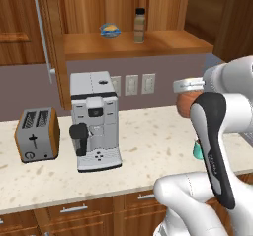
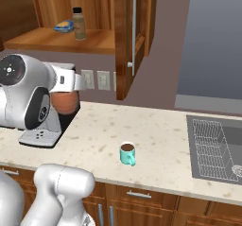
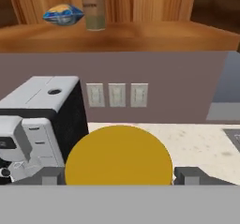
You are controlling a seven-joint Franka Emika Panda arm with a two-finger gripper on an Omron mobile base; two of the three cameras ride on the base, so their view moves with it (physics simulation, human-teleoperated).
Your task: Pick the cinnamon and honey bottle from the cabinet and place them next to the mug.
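Note:
My gripper [image 3: 119, 174] is shut on the honey bottle [image 3: 118, 156], whose yellow-orange lid sits between the fingers. The squat terracotta jar [image 2: 64, 102] hangs above the counter, beside the coffee machine, with the hand over it; part of the honey bottle [image 1: 184, 104] shows behind my arm. The cinnamon [image 1: 140, 25] [image 2: 79, 24] [image 3: 93, 5] stands upright on the open shelf of the wooden cabinet [image 1: 163, 42] [image 2: 47, 38]. The teal mug [image 2: 127, 153] with dark liquid sits on the counter right of the jar and nearer the front edge; a sliver of the mug [image 1: 197, 151] peeks past my forearm.
A silver coffee machine [image 1: 94, 121] and a toaster [image 1: 37, 134] stand on the counter's left. A blue-orange packet [image 1: 109, 30] lies on the shelf left of the cinnamon. The open cabinet door with its bar handle [image 2: 133, 26] juts out. A sink [image 2: 215, 147] lies at right.

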